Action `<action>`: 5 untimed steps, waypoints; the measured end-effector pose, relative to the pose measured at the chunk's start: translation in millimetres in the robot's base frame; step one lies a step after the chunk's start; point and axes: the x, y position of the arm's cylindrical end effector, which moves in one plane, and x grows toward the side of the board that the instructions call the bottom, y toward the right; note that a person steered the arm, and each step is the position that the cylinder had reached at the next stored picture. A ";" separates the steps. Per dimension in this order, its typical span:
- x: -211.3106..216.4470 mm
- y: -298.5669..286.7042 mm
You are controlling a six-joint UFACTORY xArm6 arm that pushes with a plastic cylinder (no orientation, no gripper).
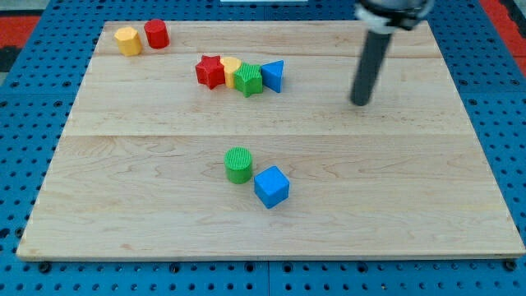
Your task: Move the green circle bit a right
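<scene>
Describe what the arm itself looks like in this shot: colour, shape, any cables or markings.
Only the arm's end shows: a straight, smooth, dark grey to black round rod hanging from a wider black mount cut off by the view's top. My tip is a plain blunt end, the same width as the rod. No cables, labels or markings are visible.

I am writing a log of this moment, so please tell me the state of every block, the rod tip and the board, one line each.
green circle: upright, beside the blue cube.
blue cube: flat, lower right of the green circle.
red star: leftmost of the top row.
yellow block: between star and green block.
green block: in the row.
blue triangle: row's right end.
yellow hexagon: top left.
red cylinder: upright, beside it.
my tip: far upper right of the green circle, touching nothing.
board: flat.
</scene>
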 end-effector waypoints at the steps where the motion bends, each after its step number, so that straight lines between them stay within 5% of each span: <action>1: 5.3 -113.9; 3: 96.3 -253.1; 5: 127.6 -192.6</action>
